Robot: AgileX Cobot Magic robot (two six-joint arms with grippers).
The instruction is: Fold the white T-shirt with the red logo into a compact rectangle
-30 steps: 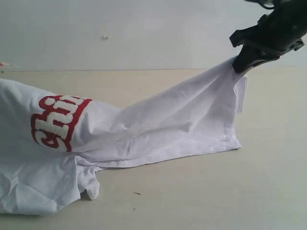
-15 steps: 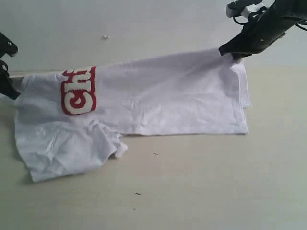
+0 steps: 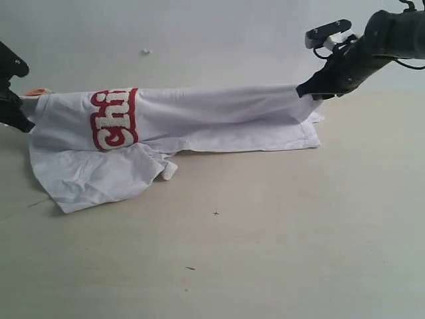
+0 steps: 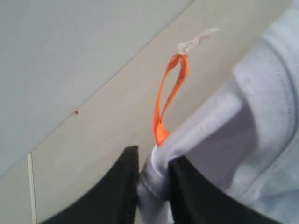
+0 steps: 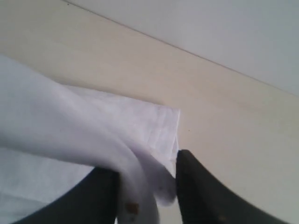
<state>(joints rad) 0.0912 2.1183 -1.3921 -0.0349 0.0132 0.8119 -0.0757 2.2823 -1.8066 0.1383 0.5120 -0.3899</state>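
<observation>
Large white cotton short-sleeved T-shirt (image 3: 219, 119) lies along the far edge of the pale table (image 3: 265, 232). Its top fold is lifted taut between both tools.

- **Left tool** (image 4: 153, 186): clamped on cloth beside the orange loop tag (image 4: 170, 98).
- **Right tool** (image 3: 311, 92): clamped on the hem end.
- **Handling:** looks light and limp, sags and creases easily. Best held at doubled edges or corners.
- **Orientation:** long axis runs left-right, collar toward the left edge. The fuzzy red-outlined logo (image 3: 114, 119) is turned sideways.

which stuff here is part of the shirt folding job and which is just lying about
Part of the job: white T-shirt, red logo, orange tag, left claw and right claw, both gripping the shirt.
Just lying about: dark speck on the table, small mark on the wall.
</observation>
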